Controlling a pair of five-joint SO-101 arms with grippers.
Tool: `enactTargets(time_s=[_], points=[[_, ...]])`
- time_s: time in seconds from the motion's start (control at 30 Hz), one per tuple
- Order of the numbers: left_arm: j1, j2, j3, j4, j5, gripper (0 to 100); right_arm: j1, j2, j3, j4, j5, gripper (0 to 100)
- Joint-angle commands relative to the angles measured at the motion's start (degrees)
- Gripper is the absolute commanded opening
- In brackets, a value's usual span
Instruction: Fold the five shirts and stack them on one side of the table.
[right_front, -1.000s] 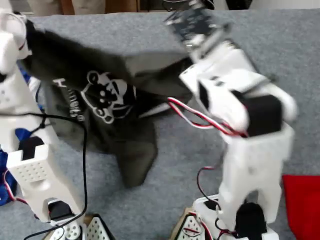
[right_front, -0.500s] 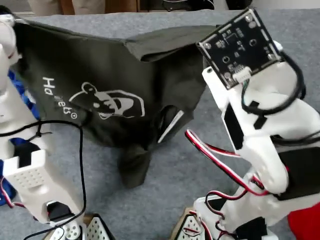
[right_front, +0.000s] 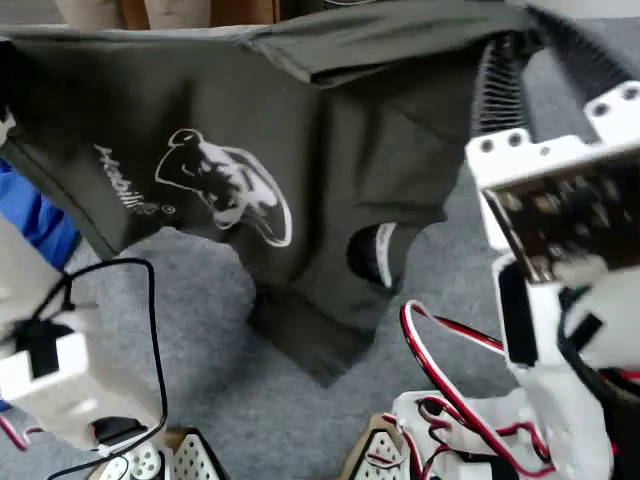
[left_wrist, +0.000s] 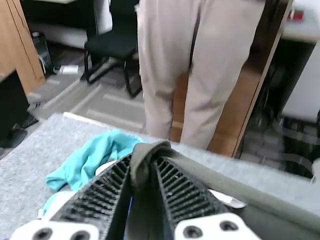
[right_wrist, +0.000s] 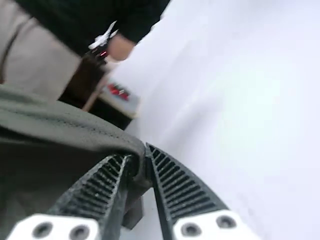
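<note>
Shirt (right_front: 330, 150): dark green (white animal print), held spread over grey table (right_front: 200, 295).
Left gripper (left_wrist: 144, 162): pinching its edge.
Right gripper (right_wrist: 140, 156): likewise.

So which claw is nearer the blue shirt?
Left. The left claw pinches the dark shirt by a corner close to the blue shirt. The right claw holds the opposite corner, across the table from it.

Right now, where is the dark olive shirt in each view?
High view: the dark olive shirt hangs spread across the upper picture, over the grey table.
Left wrist view: its bunched edge is pinched in the left gripper.
Right wrist view: its edge is clamped in the right gripper.
Shared landmark: the shirt's taut top edge, running between both grippers.
</note>
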Motion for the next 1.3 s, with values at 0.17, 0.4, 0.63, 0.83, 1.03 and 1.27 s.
enactTargets(time_s=[0.17,0.4,0.63,0.83,1.03,1.27], points=[[-1.3,-12.9,-0.2,0.5,1.6,2,4.2,-0.2,-2.9,-7.9,0.6,0.5],[-1.5,-19.6,0.2,0.5,1.5,2,4.2,-3.5,-2.6,-9.1,4.0,0.5],[-1.5,-20.5,0.4,0.5,1.8,2,4.2,-5.6,-2.3,-9.1,5.0,0.5],[-1.2,-21.0,11.7,0.5,1.8,2,3.9,-3.3,-2.3,-9.2,4.7,0.5],[-1.2,-20.4,24.9,0.4,1.5,2,3.8,4.4,-2.3,-10.0,4.7,0.5],[1.2,-14.2,52.5,-13.0,1.4,2,2.6,23.3,-2.2,-9.1,4.7,0.5]])
